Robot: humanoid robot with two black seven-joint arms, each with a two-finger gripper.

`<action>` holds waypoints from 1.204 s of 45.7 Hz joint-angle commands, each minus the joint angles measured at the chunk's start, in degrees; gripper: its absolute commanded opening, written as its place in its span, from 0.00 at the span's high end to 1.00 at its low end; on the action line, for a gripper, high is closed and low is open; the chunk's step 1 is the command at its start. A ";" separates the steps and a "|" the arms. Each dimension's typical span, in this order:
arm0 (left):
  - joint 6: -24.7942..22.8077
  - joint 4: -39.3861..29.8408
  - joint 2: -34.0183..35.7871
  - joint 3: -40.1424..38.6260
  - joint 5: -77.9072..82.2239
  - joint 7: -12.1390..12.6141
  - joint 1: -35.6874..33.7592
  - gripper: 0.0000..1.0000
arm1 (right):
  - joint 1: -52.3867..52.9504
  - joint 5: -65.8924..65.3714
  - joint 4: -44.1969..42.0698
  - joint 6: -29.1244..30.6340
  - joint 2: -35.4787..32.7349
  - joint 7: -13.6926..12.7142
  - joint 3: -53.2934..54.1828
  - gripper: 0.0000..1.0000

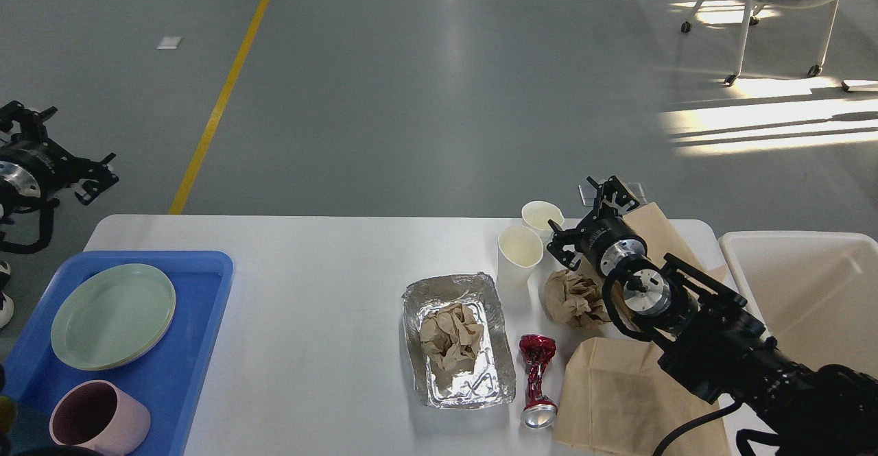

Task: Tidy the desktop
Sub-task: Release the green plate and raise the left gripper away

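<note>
The white desktop (322, 291) fills the lower view, cluttered on its right half. The right gripper (583, 219) hangs over the far right area with its fingers spread apart and nothing between them, just beside two paper cups (519, 254) and above a crumpled brown paper ball (575, 298). A foil tray (458, 339) holding wadded paper sits mid-table, with a crushed red can (537, 380) next to it. Off the table's left edge, the left gripper (58, 161) hovers above the floor, fingers apart, beyond the blue tray (199, 346) with its green plate (113, 315) and pink mug (96, 418).
</note>
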 commanded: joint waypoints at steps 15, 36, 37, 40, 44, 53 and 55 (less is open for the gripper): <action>-0.33 -0.15 -7.10 -5.20 0.05 -10.13 -0.99 0.04 | 0.00 0.02 0.01 -0.01 0.00 0.07 0.00 0.00; -0.86 -1.29 -9.47 3.06 0.49 -11.18 -4.86 0.04 | 0.00 0.02 0.01 -0.01 0.00 -0.02 0.00 0.00; -0.77 -1.30 -9.56 3.94 0.49 -11.19 -4.95 0.04 | 0.00 0.02 0.01 -0.01 0.00 -0.02 0.00 0.00; -0.86 -1.21 -9.73 5.61 0.49 -11.10 -5.12 0.04 | 0.00 0.02 0.01 -0.01 0.00 -0.02 0.00 0.00; -1.12 -1.30 -10.08 6.23 0.49 -11.01 -4.86 0.04 | 0.00 0.02 0.01 0.08 0.00 0.07 0.00 0.00; -4.37 -1.21 -12.81 5.53 0.13 -11.36 -4.25 0.04 | 0.00 -0.07 0.01 -0.01 0.00 -0.02 0.00 0.00; -4.81 -1.29 -12.98 5.61 0.13 -11.27 -3.90 0.04 | 0.00 0.02 0.01 -0.01 0.00 -0.02 0.00 0.00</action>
